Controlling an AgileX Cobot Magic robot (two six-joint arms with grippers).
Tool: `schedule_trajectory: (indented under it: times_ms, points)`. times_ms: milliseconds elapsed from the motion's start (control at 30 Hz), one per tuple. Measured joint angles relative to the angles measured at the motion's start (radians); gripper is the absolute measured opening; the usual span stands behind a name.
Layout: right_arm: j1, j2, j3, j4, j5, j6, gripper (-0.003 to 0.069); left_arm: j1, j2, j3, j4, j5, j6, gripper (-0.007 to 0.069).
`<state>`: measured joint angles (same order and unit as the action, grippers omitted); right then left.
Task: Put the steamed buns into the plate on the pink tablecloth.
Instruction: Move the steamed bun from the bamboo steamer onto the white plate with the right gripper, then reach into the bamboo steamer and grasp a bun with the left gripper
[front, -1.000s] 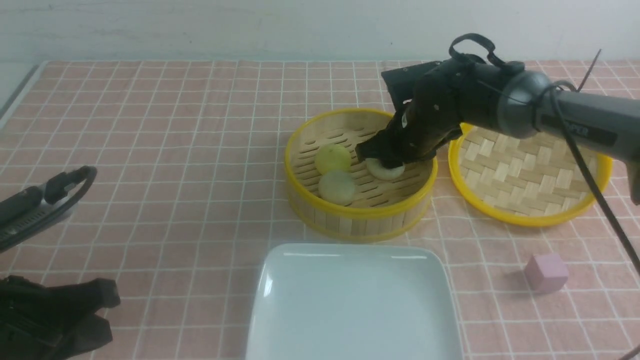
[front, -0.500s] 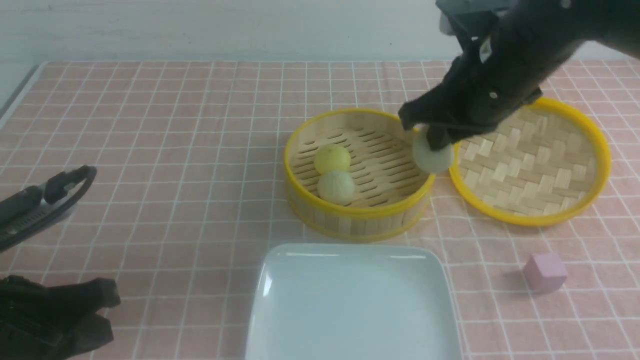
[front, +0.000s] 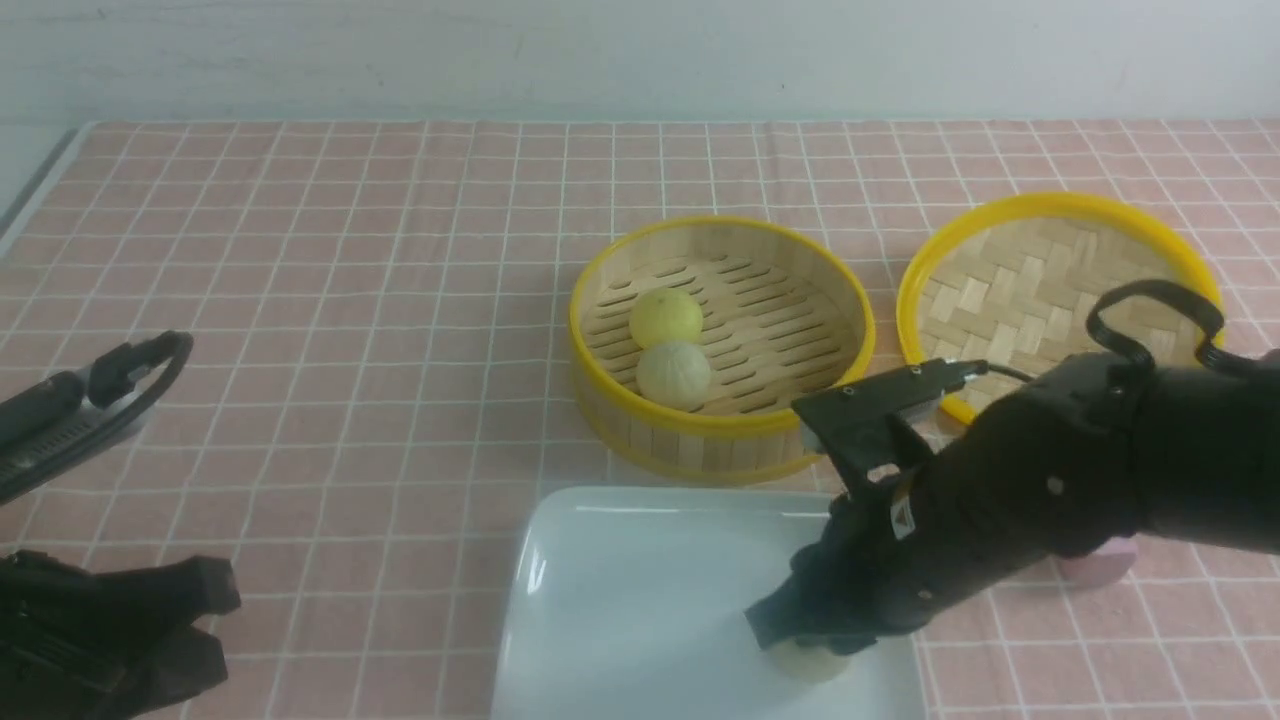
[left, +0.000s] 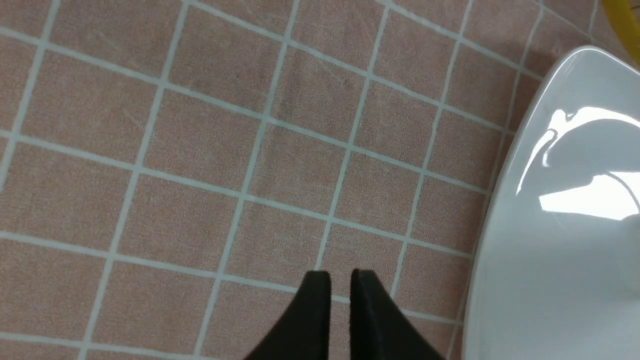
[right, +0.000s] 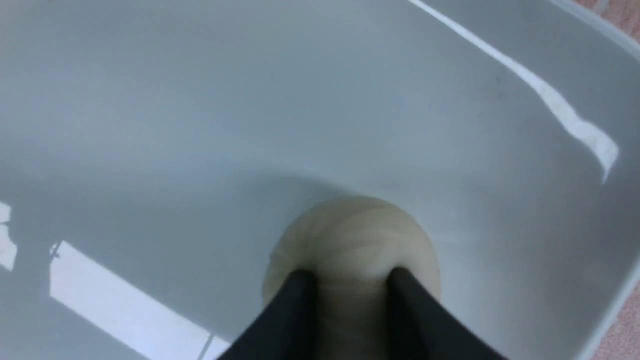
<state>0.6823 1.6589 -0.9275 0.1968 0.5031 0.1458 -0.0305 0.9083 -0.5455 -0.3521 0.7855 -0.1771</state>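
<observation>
right end effector angles down, seemingly parted.

- Your table is covered by the pink tablecloth, salmon-pink with a grid of thin white lines.
- On the cloth nearest you sits the plate, white, glossy and square with rounded corners; its near edge runs out of your front view.
- Just beyond the plate you have the round bamboo steamer basket, yellow-rimmed, standing upright.
- Just to the right of the basket lies the woven bamboo lid, yellow-rimmed and partly hidden from you.
- Right of the plate is the small pink cube, mostly hidden.
</observation>
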Motion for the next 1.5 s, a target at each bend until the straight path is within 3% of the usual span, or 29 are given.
schedule_trajectory:
  times_ms: [133, 267, 300, 433, 500, 533, 667, 767, 867, 1067, 1267, 1400, 1500]
  points:
    - [0.0, -0.028, -0.049, -0.008, 0.093, 0.0, 0.0395, 0.0, 0.0, 0.0, 0.0, 0.0, 0.0, 0.0099]
    - [0.0, -0.122, -0.133, -0.068, 0.245, -0.01, 0.0426, 0.0, 0.0, 0.0, 0.001, 0.002, 0.0, 0.0108]
    - [0.0, -0.146, -0.147, -0.091, 0.285, -0.011, 0.0418, 0.0, 0.0, 0.0, 0.001, 0.005, 0.0, 0.0108]
    - [0.0, -0.384, -0.193, -0.24, 0.535, -0.011, 0.0243, 0.0, 0.0, 0.0, 0.001, 0.003, 0.0, 0.0115]
    - [0.0, -0.443, -0.193, -0.265, 0.595, -0.011, 0.0193, 0.0, 0.0, 0.0, 0.001, 0.0, 0.0, 0.0116]
    - [0.0, -0.533, -0.187, -0.304, 0.66, -0.011, 0.0102, 0.0, 0.0, 0.0, 0.001, -0.004, 0.0, 0.0117]
    - [0.0, -0.693, -0.125, -0.333, 0.725, -0.011, -0.0008, 0.0, 0.0, -0.017, 0.003, -0.005, 0.005, 0.0117]
    - [0.0, -0.804, -0.059, -0.344, 0.727, -0.011, -0.0013, 0.0, 0.01, -0.059, -0.01, 0.014, 0.016, 0.0103]
    - [0.0, -0.955, 0.072, -0.362, 0.696, -0.011, -0.0013, 0.0, 0.058, -0.173, -0.075, 0.078, 0.082, 0.0024]
    - [0.0, -1.066, 0.227, -0.377, 0.63, -0.011, -0.0013, -0.031, 0.176, -0.337, -0.227, 0.143, 0.22, 0.0001]
    - [0.0, -1.079, 0.316, -0.399, 0.556, -0.011, -0.0008, -0.264, 0.389, -0.503, -0.255, 0.096, 0.229, 0.0001]
    - [0.0, -1.079, 0.322, -0.413, 0.525, -0.011, -0.0008, -0.394, 0.583, -0.649, -0.21, 0.037, 0.141, 0.0016]
    - [0.0, -1.079, 0.322, -0.417, 0.506, -0.011, -0.0006, -0.458, 0.756, -0.815, -0.101, 0.035, 0.04, 0.008]
